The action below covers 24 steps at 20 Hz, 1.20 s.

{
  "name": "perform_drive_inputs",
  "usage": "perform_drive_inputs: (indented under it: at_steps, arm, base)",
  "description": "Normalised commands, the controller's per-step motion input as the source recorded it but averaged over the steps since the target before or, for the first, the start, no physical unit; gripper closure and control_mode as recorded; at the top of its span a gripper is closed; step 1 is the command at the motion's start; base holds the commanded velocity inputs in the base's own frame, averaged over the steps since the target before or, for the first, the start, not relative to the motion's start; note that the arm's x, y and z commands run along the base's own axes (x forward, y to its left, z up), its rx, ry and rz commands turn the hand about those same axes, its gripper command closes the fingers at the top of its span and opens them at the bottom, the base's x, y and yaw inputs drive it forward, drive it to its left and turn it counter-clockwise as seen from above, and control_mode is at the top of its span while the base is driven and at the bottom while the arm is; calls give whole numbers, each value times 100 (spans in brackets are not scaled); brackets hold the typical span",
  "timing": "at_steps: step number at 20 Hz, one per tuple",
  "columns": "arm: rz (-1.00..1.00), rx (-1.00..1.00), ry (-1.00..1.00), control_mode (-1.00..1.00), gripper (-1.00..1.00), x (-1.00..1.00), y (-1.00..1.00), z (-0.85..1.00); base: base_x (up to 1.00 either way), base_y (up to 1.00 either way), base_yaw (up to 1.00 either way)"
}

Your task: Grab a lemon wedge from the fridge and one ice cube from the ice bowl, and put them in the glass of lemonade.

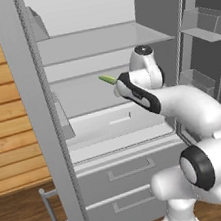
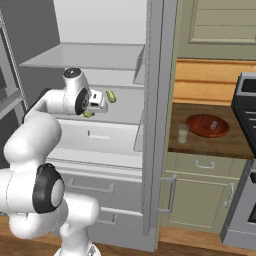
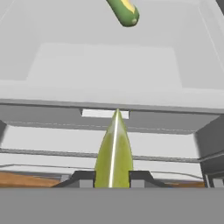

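Hand view, bottom centre: lemon wedge clamped upright between claw fingertips. Yellow-green, glossy, tapering to sharp point, pale ridge down middle. Left base view, centre: another green item lying behind claw, inside open fridge. Right base view, right of centre: ice bowl and glass of lemonade on desk.

lemon wedge: small yellow-green sliver with pointed tips, sitting pinched between the two dark finger tips, its point sticking out ahead of them, hanging in the air in front of the fridge shelves.
fridge: tall grey metal unit, standing with both doors swung open, two drawers showing below.
ice bowl: wide, shallow, reddish-brown, resting on the wooden counter.
glass of lemonade: short clear tumbler, standing upright just beside the bowl.
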Motion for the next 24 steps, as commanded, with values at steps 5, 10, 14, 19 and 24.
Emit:
perform_drive_inputs:
  at_steps: [5, 10, 14, 19, 24]
  arm:
    - [0, 0, 0, -100, 100, -100, -12, 47]
    - [0, 0, 1, -100, 100, -100, -5, 28]
    - [0, 0, 0, -100, 100, -97, -4, 1]
    - [0, 1, 0, -100, 100, -56, -2, 0]
    - [0, 0, 0, -100, 100, 0, 0, 0]
  base:
    - [0, 0, 0]
    - [0, 0, 0]
    - [0, 0, 0]
    - [0, 0, 0]
    - [0, 0, 0]
